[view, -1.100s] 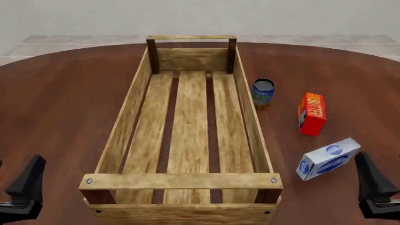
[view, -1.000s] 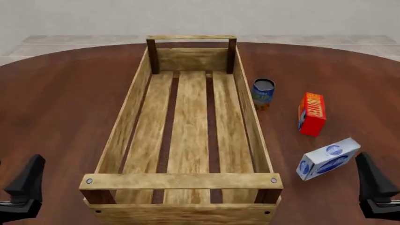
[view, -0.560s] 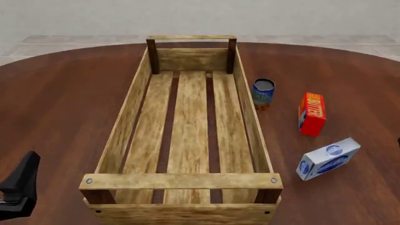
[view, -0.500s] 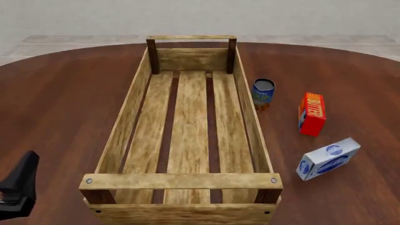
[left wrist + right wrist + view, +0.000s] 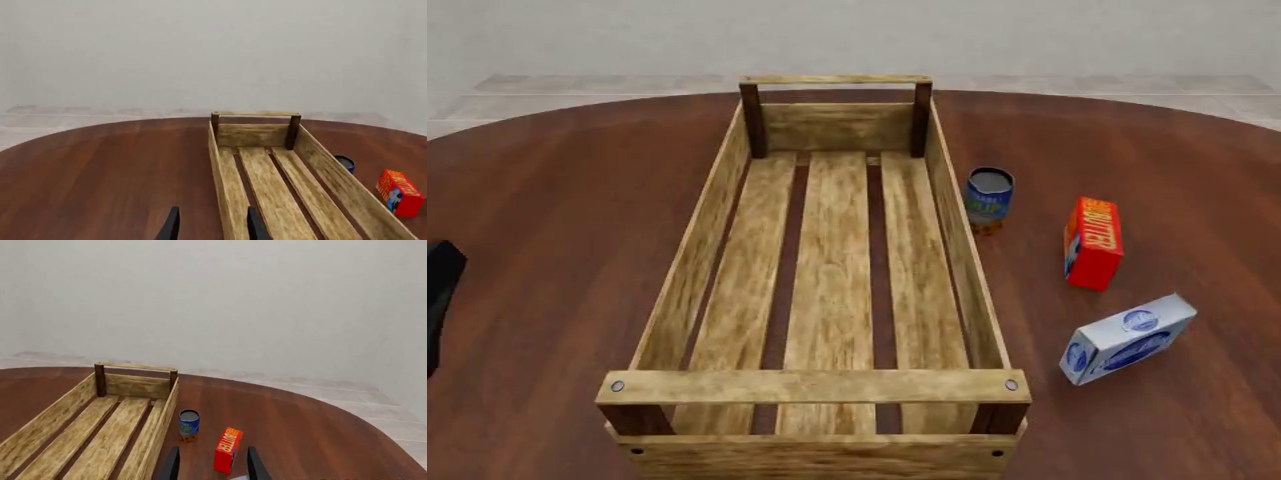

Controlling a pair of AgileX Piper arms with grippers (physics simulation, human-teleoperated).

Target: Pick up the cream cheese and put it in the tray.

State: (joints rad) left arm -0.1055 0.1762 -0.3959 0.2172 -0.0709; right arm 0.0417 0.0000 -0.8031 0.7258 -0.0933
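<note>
The small white-grey cream cheese box with blue oval logos (image 5: 1126,338) lies on the dark wood table (image 5: 561,200), right of the long slatted light-wood tray (image 5: 981,290). It looks light, rigid and smooth; grip across its long flat sides. Both the left claw (image 5: 209,227) and the right claw (image 5: 209,465) are spread, empty.

The cream cheese (image 5: 1128,339) is found lying alone on open tabletop (image 5: 561,200) at about 4 o'clock from the tray (image 5: 968,270), well apart from its side wall. At 12 o'clock from it, near but not touching, the butter box (image 5: 1093,242) is lying flat; the blue can (image 5: 989,198) is set beyond, just beside the tray wall. The tray's slatted floor is unoccupied.
</note>
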